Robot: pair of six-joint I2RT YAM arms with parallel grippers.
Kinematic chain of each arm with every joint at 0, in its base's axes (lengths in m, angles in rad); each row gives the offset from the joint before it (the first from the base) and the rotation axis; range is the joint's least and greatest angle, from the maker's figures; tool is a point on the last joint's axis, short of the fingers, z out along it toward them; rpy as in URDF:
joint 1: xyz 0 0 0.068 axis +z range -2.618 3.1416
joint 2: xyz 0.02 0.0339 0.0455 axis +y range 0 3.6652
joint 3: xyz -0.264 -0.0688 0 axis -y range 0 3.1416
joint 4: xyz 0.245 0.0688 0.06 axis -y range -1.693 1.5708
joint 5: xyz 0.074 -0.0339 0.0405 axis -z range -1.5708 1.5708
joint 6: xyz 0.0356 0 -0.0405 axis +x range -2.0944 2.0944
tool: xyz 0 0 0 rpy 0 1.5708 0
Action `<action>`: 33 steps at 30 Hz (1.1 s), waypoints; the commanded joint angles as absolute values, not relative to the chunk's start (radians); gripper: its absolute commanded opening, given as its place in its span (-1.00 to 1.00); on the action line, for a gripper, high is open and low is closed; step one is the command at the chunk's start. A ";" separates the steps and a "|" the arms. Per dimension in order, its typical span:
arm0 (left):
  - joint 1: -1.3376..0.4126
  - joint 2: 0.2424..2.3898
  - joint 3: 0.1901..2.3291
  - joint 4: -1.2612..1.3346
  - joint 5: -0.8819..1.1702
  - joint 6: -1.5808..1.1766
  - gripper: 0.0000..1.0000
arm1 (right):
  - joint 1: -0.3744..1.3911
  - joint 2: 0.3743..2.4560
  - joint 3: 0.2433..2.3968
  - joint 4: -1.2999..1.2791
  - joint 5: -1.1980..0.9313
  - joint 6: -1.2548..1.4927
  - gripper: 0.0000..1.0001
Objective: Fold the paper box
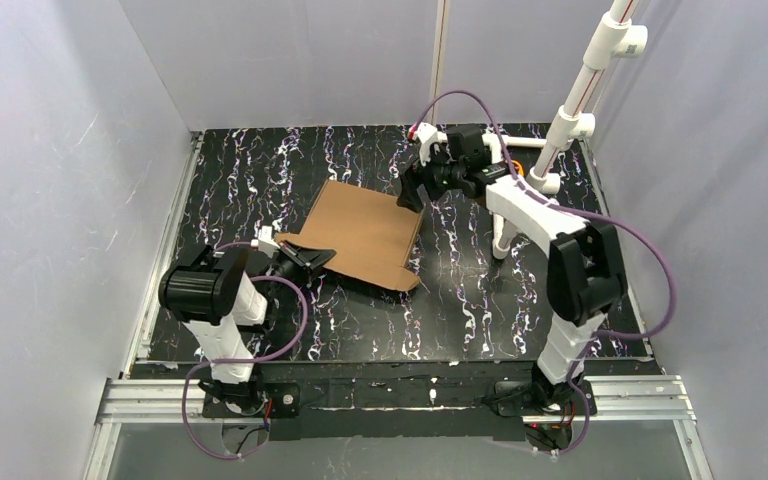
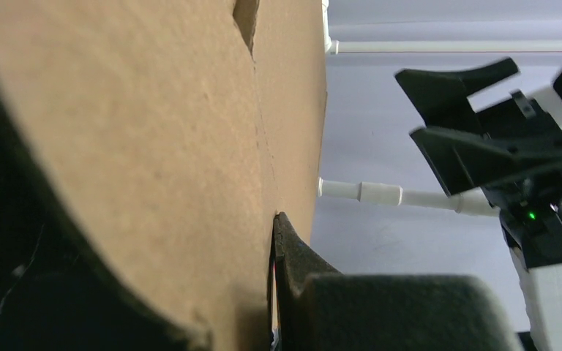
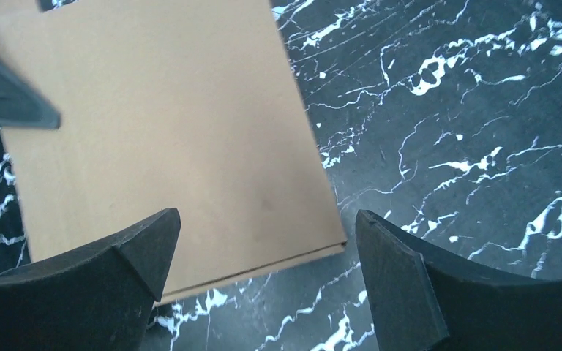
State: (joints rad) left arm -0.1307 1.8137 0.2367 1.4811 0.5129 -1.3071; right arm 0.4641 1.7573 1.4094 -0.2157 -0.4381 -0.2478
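Box [image 1: 365,235] sits mostly folded mid-way across the worktop [image 1: 480,290], left gripper [image 1: 305,258] pinching its near-left edge, likely to anchor or lift that side, while right gripper [image 1: 415,185] hangs spread wide over the far-right corner, touching nothing, seemingly lined up for its own grab.

Soft, even overhead light, fairly bright. The box [image 1: 365,232] casts a short shadow on the desk [image 1: 460,320]. Wrist close-ups are fairly sharp.

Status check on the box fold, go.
Left gripper shut on near-left edge of paper box. Right gripper open over its far-right corner. Box looks mostly folded, side walls up. White pipe stand far right, apart from it.
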 commanded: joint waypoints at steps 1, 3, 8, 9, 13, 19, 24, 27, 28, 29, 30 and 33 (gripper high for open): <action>-0.086 1.797 0.175 1.375 0.576 -1.232 -1.00 | 0.461 1.868 1.489 -0.170 -0.400 -0.022 0.97; -0.070 1.787 0.169 1.346 0.603 -1.234 -1.00 | 0.466 1.902 1.496 -0.147 -0.419 0.043 0.97; -0.047 1.738 0.148 1.226 0.612 -1.204 -1.00 | 0.469 1.971 1.491 -0.105 -0.466 0.149 0.97; -0.045 1.726 0.146 1.202 0.609 -1.196 -1.00 | 0.469 1.979 1.489 -0.100 -0.470 0.159 0.97; -0.041 1.670 0.141 1.103 0.601 -1.158 -1.00 | 0.469 2.021 1.479 -0.072 -0.526 0.211 0.97; -0.032 1.632 0.144 1.029 0.597 -1.132 -1.00 | 0.472 2.032 1.453 -0.033 -0.644 0.247 0.83; -0.026 1.627 0.144 1.022 0.602 -1.123 -1.00 | 0.475 1.966 1.421 -0.009 -0.704 0.249 0.64; -0.022 1.620 0.152 1.015 0.612 -1.120 -1.00 | 0.482 1.921 1.400 -0.009 -0.697 0.238 0.60; -0.020 1.617 0.156 1.010 0.614 -1.118 -1.00 | 0.485 1.909 1.391 -0.009 -0.688 0.231 0.60; -0.019 1.614 0.161 1.004 0.618 -1.116 -1.00 | 0.487 1.899 1.381 -0.009 -0.677 0.223 0.60; -0.017 1.608 0.164 0.997 0.621 -1.113 -1.00 | 0.489 1.888 1.370 -0.011 -0.663 0.217 0.60; -0.014 1.583 0.172 0.959 0.624 -1.095 -1.00 | 0.490 1.856 1.330 -0.023 -0.630 0.192 0.57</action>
State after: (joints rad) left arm -0.0139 1.5898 0.1783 1.1683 0.6624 -1.1995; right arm 0.4606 1.9461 1.3724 -0.0303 -0.5999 0.2058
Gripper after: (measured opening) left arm 0.015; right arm 0.795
